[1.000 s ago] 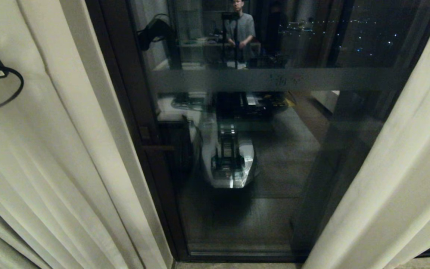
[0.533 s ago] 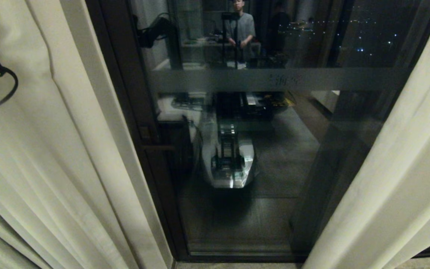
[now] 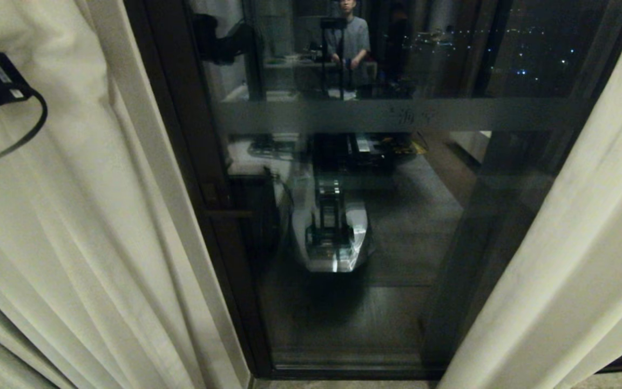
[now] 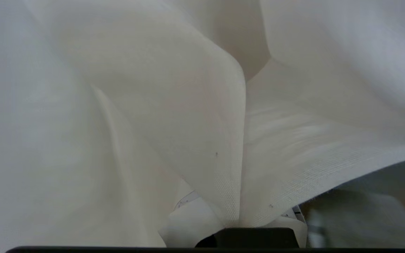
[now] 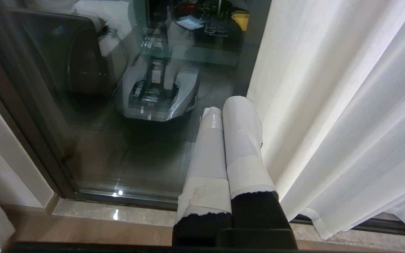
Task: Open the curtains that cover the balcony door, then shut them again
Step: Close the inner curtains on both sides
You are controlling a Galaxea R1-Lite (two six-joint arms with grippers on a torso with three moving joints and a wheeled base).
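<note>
Already the curtains [image 3: 73, 216] stood parted, one panel filling the left of the head frame and the other [image 3: 575, 259] the right, so the balcony door [image 3: 376, 178] showed between them with its frosted band across the upper middle. At the upper left edge of that frame the left arm's black wrist and cable pressed against the left panel. The left tool [image 4: 239, 223] was clenched on a gathered fold of that curtain, cloth fanning out from between its taped fingers [image 4: 188, 225] at the bottom centre of the wrist frame; a pinch on the fabric is likely what lets the arm drag the panel along its rail. The right tool [image 5: 229, 140] hung low, closed on nothing, its two taped fingers [image 5: 243, 137] pressed side by side, just beside the right panel's hem and above the door sill, apparently parked while one arm works. No containers were in sight. A person appeared only as a reflection in the glass.
</note>
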